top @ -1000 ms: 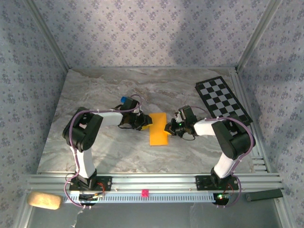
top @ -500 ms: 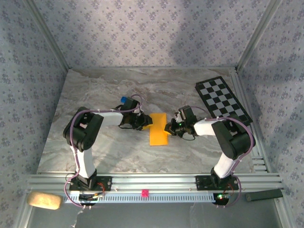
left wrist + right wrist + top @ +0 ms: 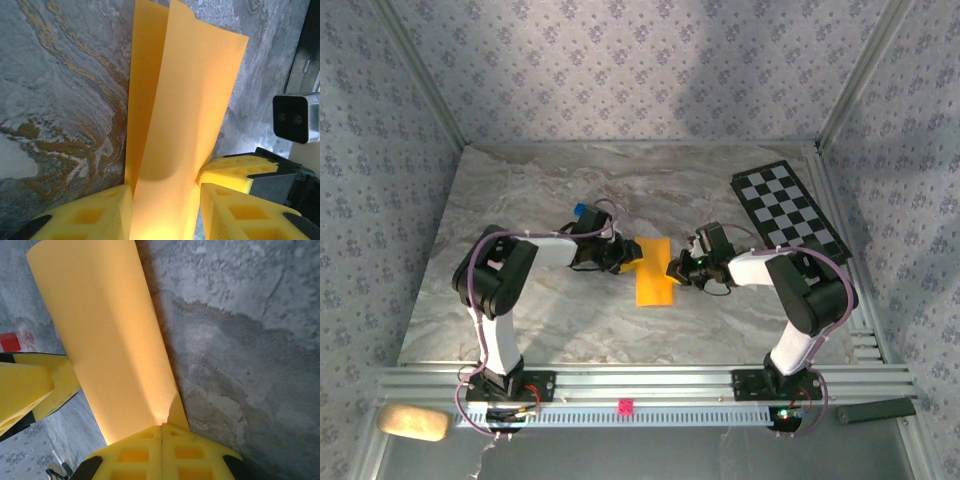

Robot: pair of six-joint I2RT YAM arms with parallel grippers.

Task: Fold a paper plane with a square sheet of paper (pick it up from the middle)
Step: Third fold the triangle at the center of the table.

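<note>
The folded orange-yellow square sheet of paper (image 3: 654,272) lies well left of the black-and-white checkered board (image 3: 788,212), its long axis running near-to-far. On its board side the right gripper (image 3: 673,268) pinches its edge. Opposite, the left gripper (image 3: 631,255) stands parted around a raised flap.

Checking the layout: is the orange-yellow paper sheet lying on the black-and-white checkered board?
No, the orange-yellow folded paper sheet lies on the grey marbled tabletop, apart from the black-and-white checkered board.
</note>
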